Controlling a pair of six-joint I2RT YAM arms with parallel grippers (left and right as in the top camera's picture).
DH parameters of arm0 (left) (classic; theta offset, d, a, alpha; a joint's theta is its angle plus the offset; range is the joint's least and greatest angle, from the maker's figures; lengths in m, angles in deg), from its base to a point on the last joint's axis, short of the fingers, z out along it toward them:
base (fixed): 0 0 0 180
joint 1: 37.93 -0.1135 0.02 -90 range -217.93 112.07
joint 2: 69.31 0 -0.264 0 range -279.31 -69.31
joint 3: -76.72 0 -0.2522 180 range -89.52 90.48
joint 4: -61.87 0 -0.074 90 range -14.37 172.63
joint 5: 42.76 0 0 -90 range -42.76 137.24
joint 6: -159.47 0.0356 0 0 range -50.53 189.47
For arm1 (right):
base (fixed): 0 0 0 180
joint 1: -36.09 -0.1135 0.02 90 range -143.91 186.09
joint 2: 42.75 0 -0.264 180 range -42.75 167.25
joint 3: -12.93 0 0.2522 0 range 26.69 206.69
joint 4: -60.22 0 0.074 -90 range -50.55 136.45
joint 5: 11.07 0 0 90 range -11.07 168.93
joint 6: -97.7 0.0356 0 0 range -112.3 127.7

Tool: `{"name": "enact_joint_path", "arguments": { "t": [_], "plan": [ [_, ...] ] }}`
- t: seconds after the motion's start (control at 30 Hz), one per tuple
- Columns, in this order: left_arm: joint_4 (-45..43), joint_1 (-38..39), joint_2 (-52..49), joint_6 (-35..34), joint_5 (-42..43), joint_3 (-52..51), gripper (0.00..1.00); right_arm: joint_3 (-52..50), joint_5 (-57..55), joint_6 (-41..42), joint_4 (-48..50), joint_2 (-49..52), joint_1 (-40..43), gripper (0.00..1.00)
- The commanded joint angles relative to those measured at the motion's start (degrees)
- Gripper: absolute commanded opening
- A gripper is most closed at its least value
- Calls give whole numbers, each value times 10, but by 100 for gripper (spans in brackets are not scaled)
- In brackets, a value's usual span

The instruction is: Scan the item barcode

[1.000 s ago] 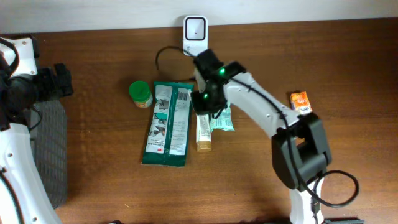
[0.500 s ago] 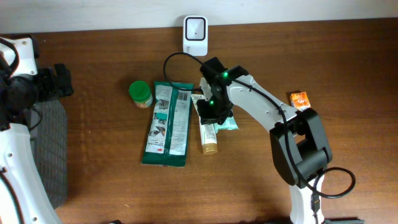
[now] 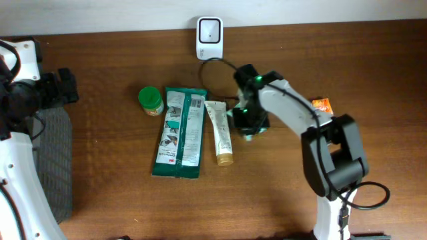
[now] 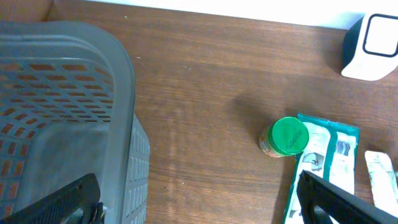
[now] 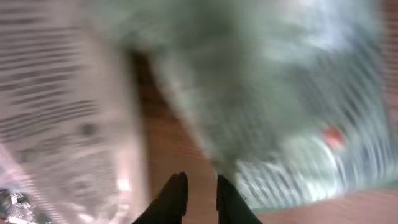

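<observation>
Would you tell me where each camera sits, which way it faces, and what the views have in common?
Overhead: above the table, facing straight down on scanner, pouch and tube; left arm and right arm show.
Left wrist: above the basket, facing down towards the jar; the open left gripper frames the bottom.
Right wrist: close over the table, blurred; right gripper nearly shut.
Shared: overhead and left wrist both show jar, pouch and scanner.

Soft, even light falls from above on the wooden table [image 3: 120,200], leaving a mild sheen and only faint shadows in the sharp overhead view. The left wrist view is equally clear, with a bright white strip glaring along its far edge. Heavy blur smears the right wrist view, where only the dark right tool [image 5: 198,190] reads fairly crisply.
</observation>
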Motion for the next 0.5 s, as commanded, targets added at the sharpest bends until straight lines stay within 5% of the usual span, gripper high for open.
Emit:
{"name": "enact_joint_path", "arguments": {
  "t": [0.0,0.13,0.27,0.47],
  "plan": [
    [-1,-2,6,7,6,4,99,-4,31,-50,-8,-2,45,16],
    [-1,-2,6,7,6,4,99,-3,31,-47,-10,-71,81,20],
    [-1,-2,6,7,6,4,99,-19,61,-7,-10,-98,174,46],
    [-1,-2,6,7,6,4,99,-195,156,88,206,-86,181,51]
  ]
}}
